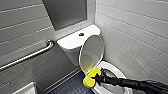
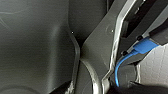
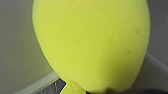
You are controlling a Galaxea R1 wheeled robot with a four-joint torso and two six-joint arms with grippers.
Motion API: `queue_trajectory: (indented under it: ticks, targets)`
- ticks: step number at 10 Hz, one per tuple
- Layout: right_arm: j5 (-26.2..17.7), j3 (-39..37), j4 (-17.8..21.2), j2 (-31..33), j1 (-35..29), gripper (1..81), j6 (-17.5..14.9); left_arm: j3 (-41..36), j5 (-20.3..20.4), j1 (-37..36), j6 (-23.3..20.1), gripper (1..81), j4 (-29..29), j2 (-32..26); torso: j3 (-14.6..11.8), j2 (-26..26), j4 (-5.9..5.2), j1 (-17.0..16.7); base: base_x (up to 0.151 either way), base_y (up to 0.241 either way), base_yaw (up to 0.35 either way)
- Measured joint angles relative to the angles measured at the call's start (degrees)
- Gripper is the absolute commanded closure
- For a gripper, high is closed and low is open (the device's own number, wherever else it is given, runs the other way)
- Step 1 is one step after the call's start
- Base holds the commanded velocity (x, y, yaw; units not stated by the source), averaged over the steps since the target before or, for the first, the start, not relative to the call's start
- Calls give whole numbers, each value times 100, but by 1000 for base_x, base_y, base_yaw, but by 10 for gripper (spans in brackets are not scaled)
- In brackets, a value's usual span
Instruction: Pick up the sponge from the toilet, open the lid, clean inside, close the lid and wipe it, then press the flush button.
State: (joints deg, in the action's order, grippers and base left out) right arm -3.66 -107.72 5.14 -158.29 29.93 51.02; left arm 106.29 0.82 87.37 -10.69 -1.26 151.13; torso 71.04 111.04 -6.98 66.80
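The white toilet [image 1: 72, 43] stands in the corner with its lid [image 1: 91, 53] raised and leaning back toward the tank. The round dark flush button [image 1: 81, 34] sits on the tank top. My right arm reaches in from the right, and my right gripper [image 1: 96, 78] is shut on the yellow sponge [image 1: 91, 76] at the back left rim of the bowl [image 1: 113, 68]. In the right wrist view the sponge [image 3: 92, 42] looms large against white plastic. My left gripper is open.
A metal grab bar [image 1: 30, 56] runs along the grey tiled left wall. White tiles [image 1: 140, 32] close in right of the toilet. Dark flooring [image 1: 71, 87] lies in front. A white object's corner [image 1: 25, 90] shows at the lower left. A blue cable [image 2: 140, 47] crosses my own dark parts.
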Motion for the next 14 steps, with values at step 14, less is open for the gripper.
queue_trajectory:
  ticks: [14]
  targets:
    - [2308, 2739, -179, 3078, 2413, 811, -44, -1, -13, 2, -20, 10, 38, 28, 0, 0, -2, 0, 0, 0, 0]
